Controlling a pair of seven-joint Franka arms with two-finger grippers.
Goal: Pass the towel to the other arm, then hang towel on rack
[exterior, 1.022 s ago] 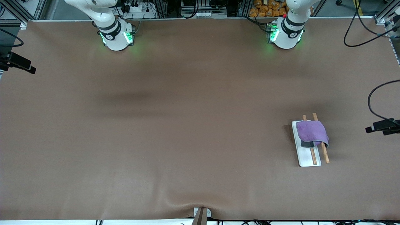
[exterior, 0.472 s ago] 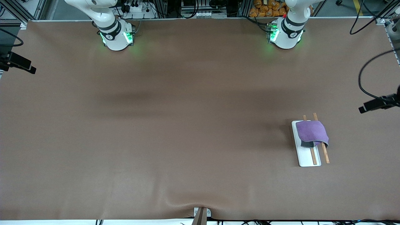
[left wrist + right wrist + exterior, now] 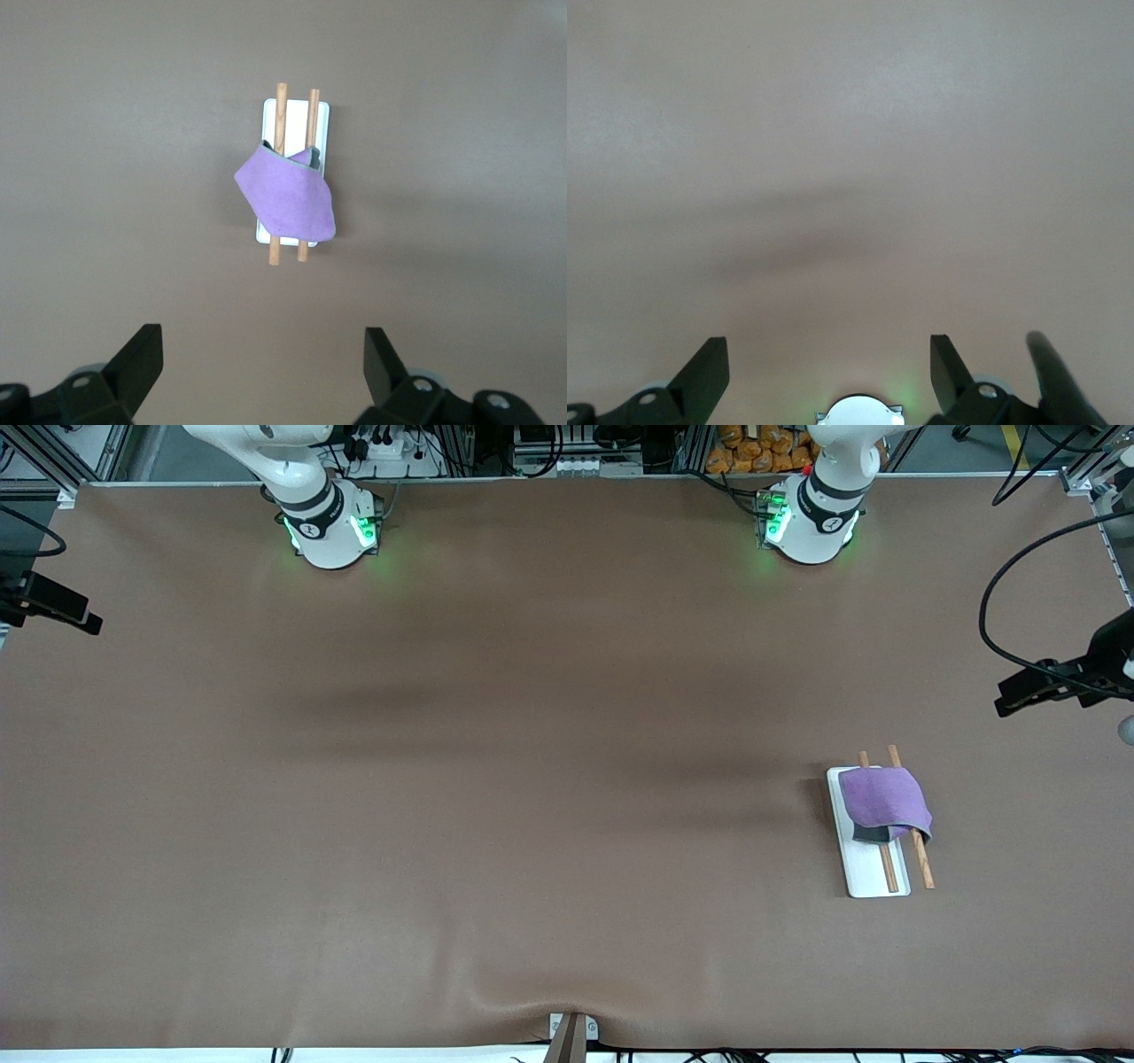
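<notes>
Lilac towel [image 3: 884, 804] already drapes over the rack [image 3: 873, 877] at the left arm's end of the bench — we judge the task finished. Left pincer [image 3: 262, 376] hangs high over the rack, jaws wide, empty; right pincer [image 3: 829, 376] waits, wide, over bare bench. No writing is legible.

Rack [image 3: 873, 868] rods and base partly hidden under towel [image 3: 884, 801]; both arms cut off by front view's top edge; gripper bodies cropped in wrist views.
</notes>
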